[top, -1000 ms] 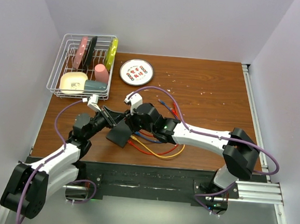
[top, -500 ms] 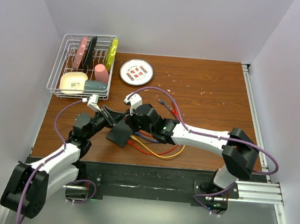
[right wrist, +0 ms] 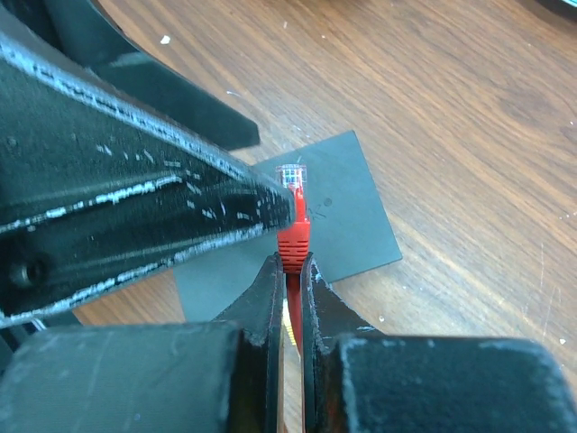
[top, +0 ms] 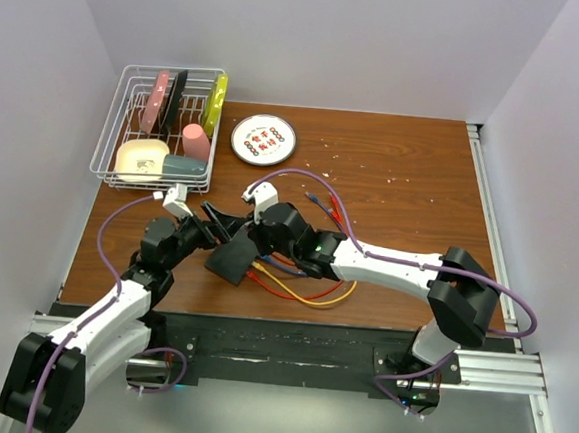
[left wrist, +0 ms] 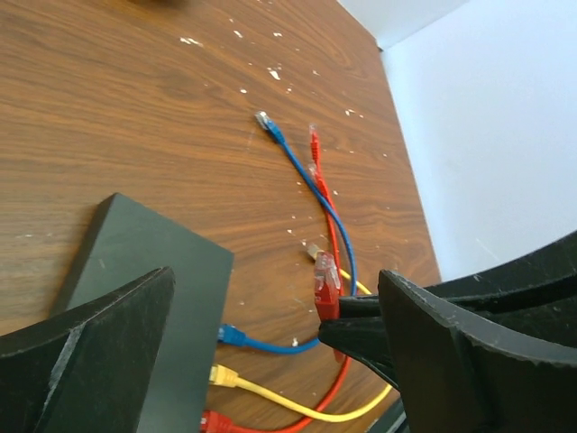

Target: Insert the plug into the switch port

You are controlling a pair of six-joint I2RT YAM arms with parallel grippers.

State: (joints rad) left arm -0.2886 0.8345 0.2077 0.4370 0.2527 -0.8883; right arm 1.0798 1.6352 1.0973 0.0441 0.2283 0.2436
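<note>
Springing wide apart, the left pincer [left wrist: 275, 280] has apparently just released the plug [right wrist: 294, 236], which the right pincer [right wrist: 290, 266] now clamps alone close by the switch [right wrist: 352, 207] on the tabletop [right wrist: 469, 108], so aligning it with a port likely follows.

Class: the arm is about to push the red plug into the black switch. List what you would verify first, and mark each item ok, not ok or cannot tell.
1. The right gripper is shut on the red plug: ok.
2. The plug's clear tip points ahead of the fingers: ok.
3. The switch lies flat on the table: ok.
4. The left gripper steadies the switch: not ok; its jaws stand wide and hold nothing.
5. A free port beside the blue cable and the yellow cable: cannot tell.
</note>
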